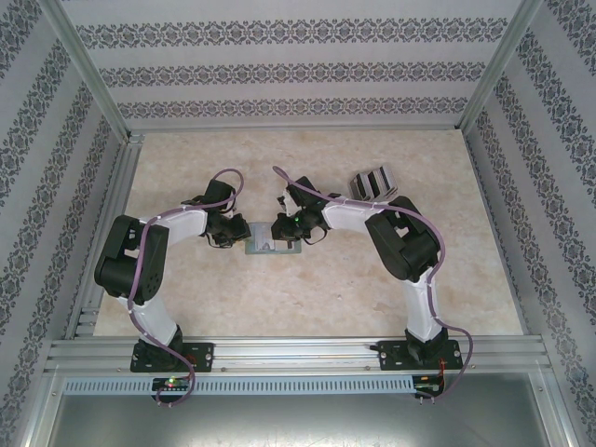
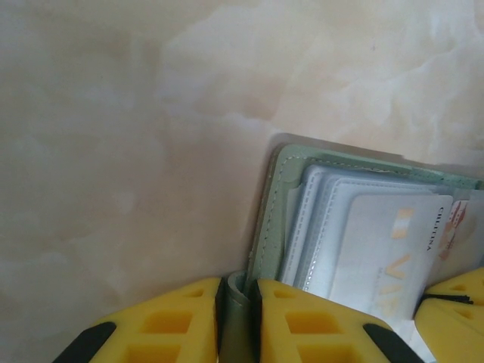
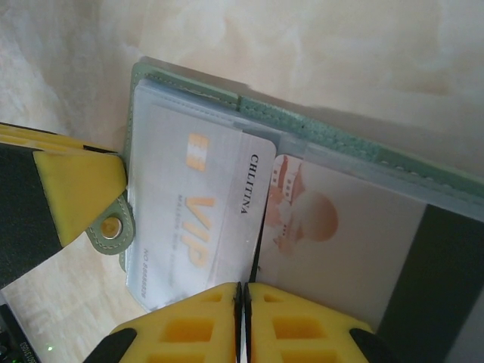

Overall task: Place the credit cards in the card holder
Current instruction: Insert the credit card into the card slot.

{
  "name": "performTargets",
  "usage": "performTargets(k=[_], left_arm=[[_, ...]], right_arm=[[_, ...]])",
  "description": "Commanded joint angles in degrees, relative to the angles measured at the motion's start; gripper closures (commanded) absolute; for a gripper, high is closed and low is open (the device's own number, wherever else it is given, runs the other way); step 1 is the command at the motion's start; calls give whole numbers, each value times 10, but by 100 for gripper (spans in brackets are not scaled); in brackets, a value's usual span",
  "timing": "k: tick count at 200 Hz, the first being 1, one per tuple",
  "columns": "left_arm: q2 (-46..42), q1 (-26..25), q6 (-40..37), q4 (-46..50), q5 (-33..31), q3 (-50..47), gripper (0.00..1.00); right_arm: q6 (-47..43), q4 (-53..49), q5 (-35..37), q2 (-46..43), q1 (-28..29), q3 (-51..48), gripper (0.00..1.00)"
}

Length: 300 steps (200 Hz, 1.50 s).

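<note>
Wallet [image 3: 333, 140] showing matt, stitched leather-like skin; clear plastic sleeves [image 2: 318, 227] glinting glossy; card [image 3: 204, 212] looking smooth plastic; snap [image 3: 112, 225] shining metallic; table [image 2: 113, 151] appearing smooth, marbled.

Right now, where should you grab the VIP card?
I'd pinch the VIP card by its bare lettered end, coming from the side away from the snap: the rest is tucked under the clear sleeve of the card holder, and it lies flat, so only that end is free.

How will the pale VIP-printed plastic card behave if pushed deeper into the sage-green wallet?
The pale VIP-printed plastic card looks thin, flat: probably stiff, slightly bendable. Its glossy face should slide under the clear sleeve. The left hand gripping the sage-green wallet likely stops shifting.
</note>
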<state>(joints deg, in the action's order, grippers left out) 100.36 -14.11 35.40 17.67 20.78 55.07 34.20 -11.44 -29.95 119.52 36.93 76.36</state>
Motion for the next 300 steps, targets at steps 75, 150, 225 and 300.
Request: performTargets(k=[75,150,225,300], left_arm=[[-12,4,16,-19,13,-18,80],[-20,4,20,-25,16,-24,80],[-49,3,12,-2,-1,-21,79],[-77,4,-10,30,-20,-7,76]], right_arm=[[-17,-29,-9,45,23,57,85],[-19,-38,-19,72,40,100,85],[-22,-37,-29,51,39,107,84],[-36,-44,-13,-77,-25,23,80]])
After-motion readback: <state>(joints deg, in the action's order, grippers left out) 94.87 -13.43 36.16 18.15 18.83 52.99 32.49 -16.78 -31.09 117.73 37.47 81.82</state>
